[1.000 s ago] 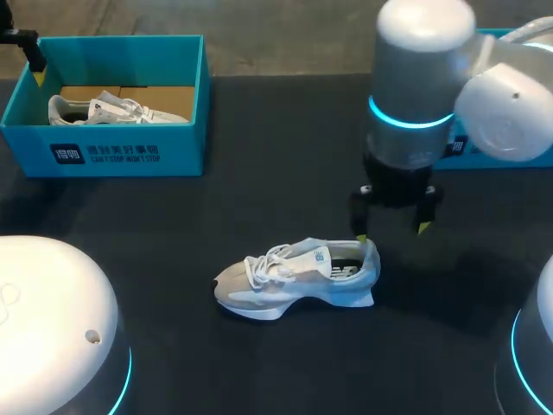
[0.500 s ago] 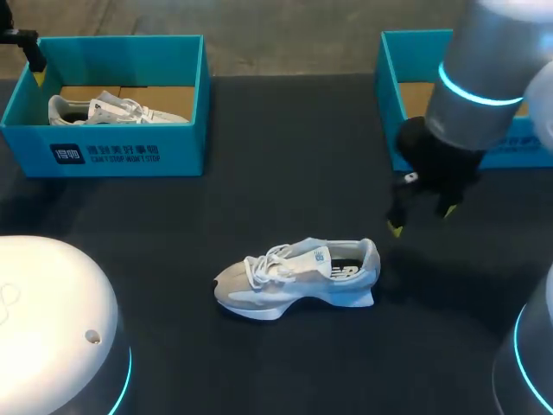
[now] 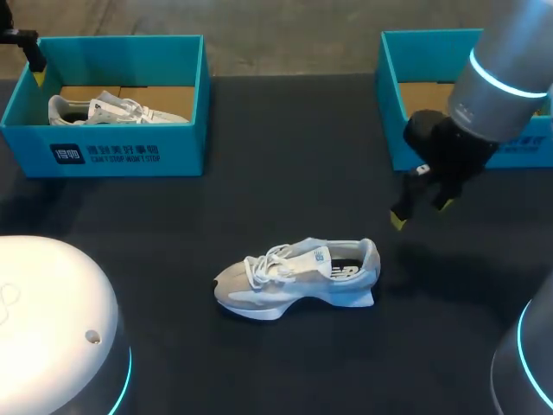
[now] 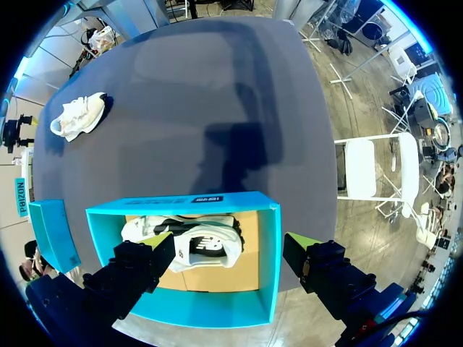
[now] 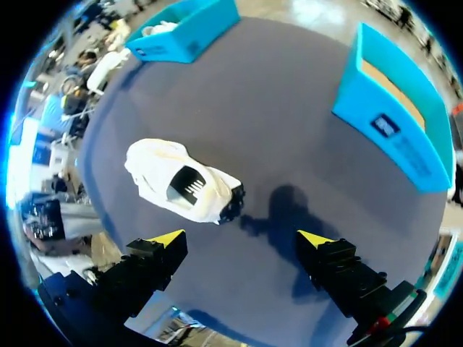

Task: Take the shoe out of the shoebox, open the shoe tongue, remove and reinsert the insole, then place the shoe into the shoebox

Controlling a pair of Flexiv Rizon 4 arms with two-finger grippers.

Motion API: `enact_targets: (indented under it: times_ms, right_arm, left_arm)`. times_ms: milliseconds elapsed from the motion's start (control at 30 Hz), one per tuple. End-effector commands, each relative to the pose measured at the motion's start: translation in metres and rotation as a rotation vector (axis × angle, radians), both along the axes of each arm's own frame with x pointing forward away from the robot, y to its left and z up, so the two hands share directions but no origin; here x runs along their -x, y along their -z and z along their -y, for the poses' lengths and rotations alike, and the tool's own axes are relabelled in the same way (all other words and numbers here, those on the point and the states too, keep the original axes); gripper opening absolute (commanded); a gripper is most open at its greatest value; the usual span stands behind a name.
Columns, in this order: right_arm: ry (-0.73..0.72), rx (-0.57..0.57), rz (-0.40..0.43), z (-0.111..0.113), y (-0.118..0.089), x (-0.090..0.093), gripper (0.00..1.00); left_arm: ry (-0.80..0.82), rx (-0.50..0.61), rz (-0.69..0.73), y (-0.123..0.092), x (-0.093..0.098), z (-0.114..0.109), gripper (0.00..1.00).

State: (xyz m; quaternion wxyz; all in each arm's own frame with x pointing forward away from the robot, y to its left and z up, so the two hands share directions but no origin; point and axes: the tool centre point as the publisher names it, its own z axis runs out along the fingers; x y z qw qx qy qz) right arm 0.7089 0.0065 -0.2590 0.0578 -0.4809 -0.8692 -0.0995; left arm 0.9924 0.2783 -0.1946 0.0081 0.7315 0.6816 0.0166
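Your shoe [image 3: 298, 278] sits sole-down on the table [image 3: 259, 199], opening up, tongue probably unopened. Your right gripper [image 3: 421, 213] hangs spread, empty, past the heel. Your left gripper [image 4: 228, 242] gapes empty over a shoebox [image 4: 268, 267].

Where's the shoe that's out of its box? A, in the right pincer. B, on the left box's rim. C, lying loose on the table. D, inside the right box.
C: the shoe lies on the table, and the open right pincer is off to its side, touching nothing.

Dark table [image 3: 285, 138]; at its far left, a teal box [image 3: 130, 151] with a pale sneaker [image 3: 112, 110] inside.
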Motion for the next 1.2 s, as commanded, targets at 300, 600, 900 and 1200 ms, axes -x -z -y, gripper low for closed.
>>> enact_targets:
  times_ms: [300, 600, 900, 1200]
  right_arm:
    - [-0.254, -0.254, 0.238, 0.043, 0.008, 0.003, 1.00]
    - [-0.427, -0.294, 0.303, 0.047, 0.031, -0.005, 1.00]
    - [-0.427, -0.294, 0.303, 0.047, 0.031, -0.005, 1.00]
    - [-0.427, -0.294, 0.303, 0.047, 0.031, -0.005, 1.00]
  left_arm:
    - [0.001, -0.002, 0.002, 0.000, 0.001, 0.000, 1.00]
    - [0.001, -0.002, 0.002, 0.000, 0.001, 0.000, 1.00]
    - [0.001, -0.002, 0.002, 0.000, 0.001, 0.000, 1.00]
    - [0.001, -0.002, 0.002, 0.000, 0.001, 0.000, 1.00]
